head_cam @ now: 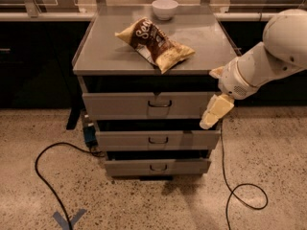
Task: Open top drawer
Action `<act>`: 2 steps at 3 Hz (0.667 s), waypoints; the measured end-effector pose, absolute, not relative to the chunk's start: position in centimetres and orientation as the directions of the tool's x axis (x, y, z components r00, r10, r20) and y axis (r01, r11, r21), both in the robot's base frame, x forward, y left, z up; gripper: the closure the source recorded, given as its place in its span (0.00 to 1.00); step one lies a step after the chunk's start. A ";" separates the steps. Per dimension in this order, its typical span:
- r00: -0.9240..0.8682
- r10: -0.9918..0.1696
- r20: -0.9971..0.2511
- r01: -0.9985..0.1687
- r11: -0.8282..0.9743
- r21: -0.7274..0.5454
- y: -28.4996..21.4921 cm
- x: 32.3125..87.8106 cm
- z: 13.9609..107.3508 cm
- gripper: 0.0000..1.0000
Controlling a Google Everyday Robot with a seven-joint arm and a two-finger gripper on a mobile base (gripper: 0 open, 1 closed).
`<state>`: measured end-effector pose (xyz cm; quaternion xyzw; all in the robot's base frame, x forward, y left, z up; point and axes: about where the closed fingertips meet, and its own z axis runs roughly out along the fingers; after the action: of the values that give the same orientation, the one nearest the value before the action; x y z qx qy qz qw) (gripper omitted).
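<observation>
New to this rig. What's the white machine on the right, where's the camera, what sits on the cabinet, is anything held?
That is a white robot arm on a mobile base. Its cream two-finger gripper hangs beside the right end of the top drawer, the widest grey metal drawer with a dark wire handle, and holds nothing visible. The one camera looks down at the cabinet's front; its mounting is unknown. On the grey cabinet top lie a crumpled brown-and-yellow snack bag and, behind it, a small white bowl.
</observation>
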<state>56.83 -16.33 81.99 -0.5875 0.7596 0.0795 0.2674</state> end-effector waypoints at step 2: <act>-0.102 -0.841 -0.532 -0.969 0.204 -0.137 -14.2 57.3 79.8 0.00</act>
<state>57.32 -14.25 79.76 -0.6185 0.7316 0.1249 0.2582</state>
